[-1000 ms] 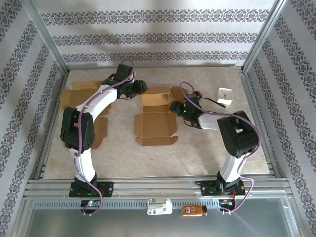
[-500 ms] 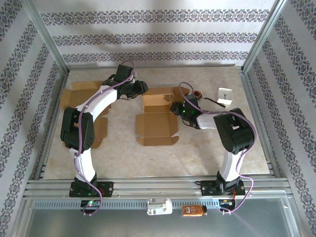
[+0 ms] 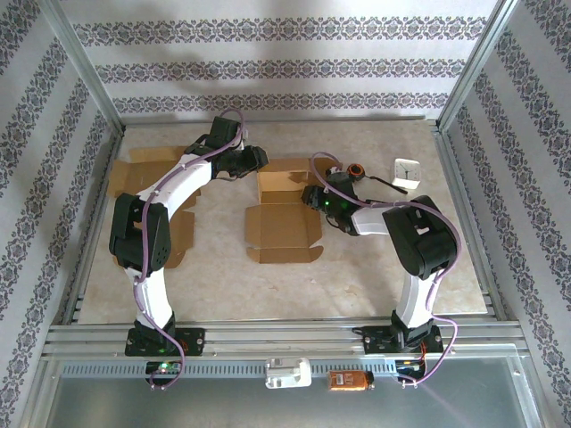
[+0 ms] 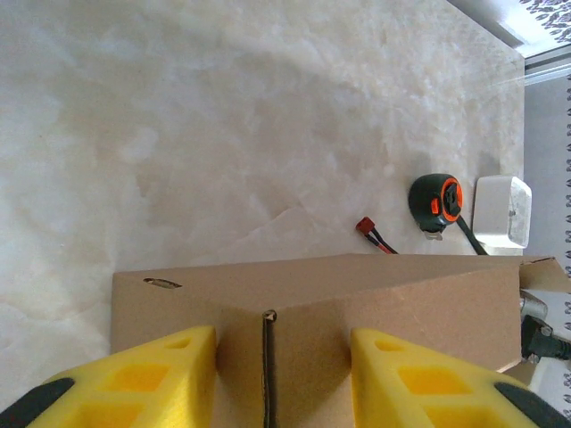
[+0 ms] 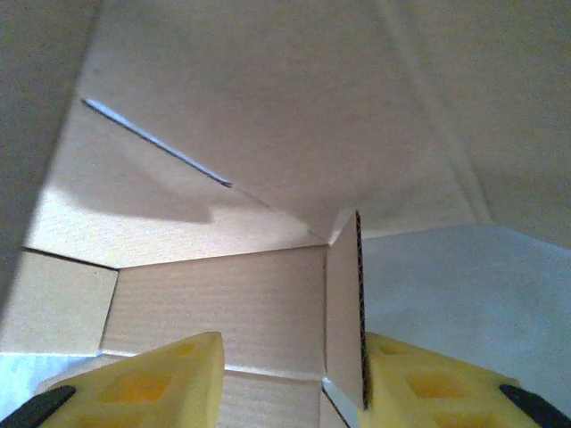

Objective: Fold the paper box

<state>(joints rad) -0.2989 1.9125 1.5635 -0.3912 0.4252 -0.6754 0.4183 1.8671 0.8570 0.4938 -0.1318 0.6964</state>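
From above, your paper box (image 3: 281,223) lies half-formed on the bench (image 3: 357,276), left tool (image 3: 257,160) at its 11 o'clock corner, right tool (image 3: 310,194) at 2 o'clock. Left wrist: half-parted fingers (image 4: 169,370) straddle the rear wall (image 4: 357,294) at its fold, grip unclear. Right wrist: a side flap (image 5: 343,303) stands between part-spread fingers, hold unclear. Push unevenly and the wall could spring flat, or the box skid.

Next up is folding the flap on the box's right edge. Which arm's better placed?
Right, most likely. The right gripper is already at the paper box's right edge, and the flap stands between its open fingers. The left gripper is at the far-left corner, straddling the back wall.
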